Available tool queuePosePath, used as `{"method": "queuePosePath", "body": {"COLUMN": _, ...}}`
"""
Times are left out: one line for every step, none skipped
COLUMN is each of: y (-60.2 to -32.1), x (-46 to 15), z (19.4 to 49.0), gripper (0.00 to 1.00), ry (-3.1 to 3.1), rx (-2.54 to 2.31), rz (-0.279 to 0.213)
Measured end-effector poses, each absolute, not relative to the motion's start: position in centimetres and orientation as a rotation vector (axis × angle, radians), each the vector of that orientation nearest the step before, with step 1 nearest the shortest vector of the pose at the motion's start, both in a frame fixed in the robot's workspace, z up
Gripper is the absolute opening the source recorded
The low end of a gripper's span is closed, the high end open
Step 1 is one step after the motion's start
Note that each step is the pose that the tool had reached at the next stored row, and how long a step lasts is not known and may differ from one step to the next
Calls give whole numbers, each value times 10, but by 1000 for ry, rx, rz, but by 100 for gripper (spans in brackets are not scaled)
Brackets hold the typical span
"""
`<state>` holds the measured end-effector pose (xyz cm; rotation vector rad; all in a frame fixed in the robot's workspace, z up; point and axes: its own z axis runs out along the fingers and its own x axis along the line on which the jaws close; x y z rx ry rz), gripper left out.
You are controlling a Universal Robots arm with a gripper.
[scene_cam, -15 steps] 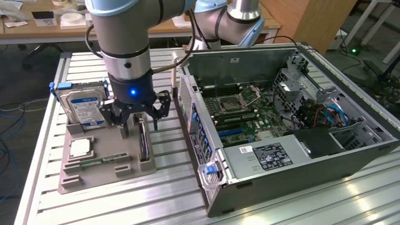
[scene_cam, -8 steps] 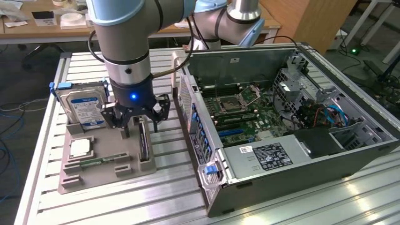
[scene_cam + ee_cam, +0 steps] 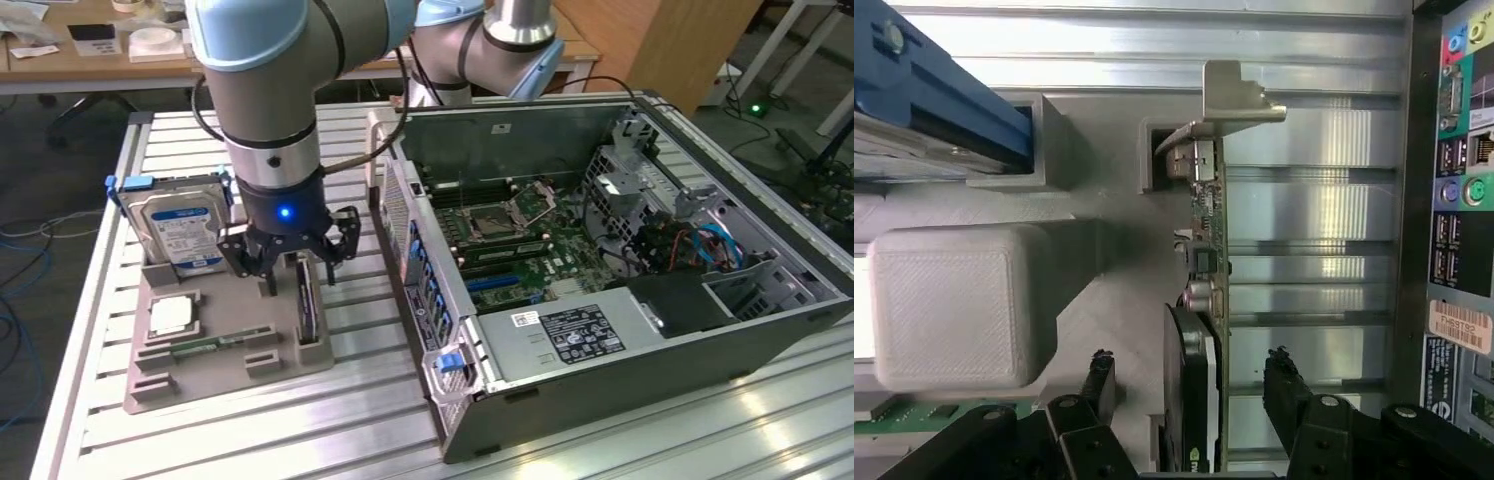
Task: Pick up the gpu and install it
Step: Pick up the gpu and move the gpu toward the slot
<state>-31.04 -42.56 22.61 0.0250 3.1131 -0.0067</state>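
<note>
1. The gripper (image 3: 299, 275) hangs from the arm over a grey holder (image 3: 227, 372) that lies on the slatted metal tabletop (image 3: 374, 430), at the exterior view's left of the open computer case (image 3: 461, 400).
2. The gpu (image 3: 308, 315) stands on its long edge in a slot of that holder, on the side of the holder nearest the case.
3. In the wrist view the gpu (image 3: 1206, 260) appears edge-on as a thin green-edged card. Its metal end bracket (image 3: 1239, 100) is at the end away from the gripper, and the round black fan (image 3: 1186, 400) bulges from one face at the near end.
4. The gripper (image 3: 1191, 362) is spread wide, with its two black fingers (image 3: 1101, 368) standing one on each side of the card.
5. There is a gap between each fingertip and the gpu, so neither one touches it and nothing is held.
6. The fan end of the card lies between the fingers, while the bracket end reaches out past them.
7. A silver hard drive (image 3: 180, 228) with a blue-white label stands upright in the holder at the exterior view's left of the gripper.
8. A slim green memory stick (image 3: 214, 346) lies in another slot of the holder, apart from the gpu.
9. The motherboard (image 3: 521, 245) lies exposed inside the case.
</note>
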Motion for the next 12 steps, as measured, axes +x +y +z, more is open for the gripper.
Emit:
{"method": "queuePosePath", "body": {"y": -426, "x": -310, "z": 224, "gripper": 71, "ry": 3113, "rx": 25, "rz": -7}}
{"method": "queuePosePath", "body": {"y": -426, "x": -310, "z": 222, "gripper": 71, "ry": 3113, "rx": 25, "rz": -7}}
{"method": "queuePosePath", "body": {"y": -426, "x": -310, "z": 221, "gripper": 71, "ry": 3113, "rx": 25, "rz": -7}}
{"method": "queuePosePath", "body": {"y": -426, "x": -310, "z": 219, "gripper": 71, "ry": 3113, "rx": 25, "rz": -7}}
{"method": "queuePosePath", "body": {"y": -426, "x": -311, "z": 217, "gripper": 71, "ry": 3113, "rx": 25, "rz": -7}}
{"method": "queuePosePath", "body": {"y": -426, "x": -311, "z": 215, "gripper": 71, "ry": 3113, "rx": 25, "rz": -7}}
{"method": "queuePosePath", "body": {"y": -426, "x": -311, "z": 213, "gripper": 71, "ry": 3113, "rx": 25, "rz": -7}}
{"method": "queuePosePath", "body": {"y": -426, "x": -310, "z": 212, "gripper": 71, "ry": 3113, "rx": 24, "rz": -7}}
{"method": "queuePosePath", "body": {"y": -426, "x": -310, "z": 210, "gripper": 71, "ry": 3113, "rx": 24, "rz": -7}}
{"method": "queuePosePath", "body": {"y": -426, "x": -310, "z": 208, "gripper": 71, "ry": 3113, "rx": 25, "rz": -7}}
{"method": "queuePosePath", "body": {"y": -426, "x": -311, "z": 206, "gripper": 71, "ry": 3113, "rx": 25, "rz": -7}}
{"method": "queuePosePath", "body": {"y": -426, "x": -311, "z": 204, "gripper": 71, "ry": 3113, "rx": 25, "rz": -7}}
